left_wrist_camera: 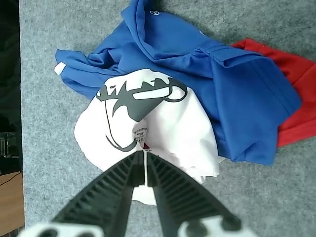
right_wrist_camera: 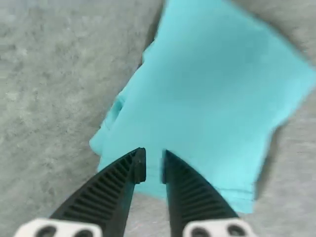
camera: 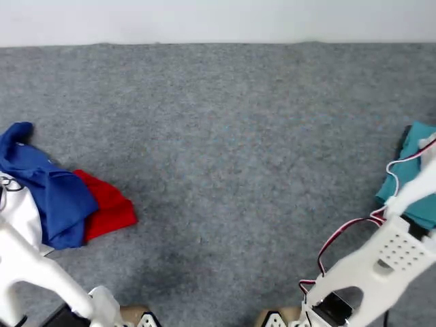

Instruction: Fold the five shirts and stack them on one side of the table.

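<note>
Grey table [camera: 238, 170] carries the white shirt [left_wrist_camera: 168, 133]: soft, light, probably best pinched at a hem. Left end effector [left_wrist_camera: 146, 156] is clenched; right end effector [right_wrist_camera: 154, 160] slightly parted.

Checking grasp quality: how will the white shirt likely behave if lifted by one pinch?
The white shirt lies crumpled, so it is probably floppy and would drape. The blue shirt overlaps its edge and may drag along.

Grey felt table [camera: 225, 136] w/ white wall [camera: 218, 20] behind.
</note>
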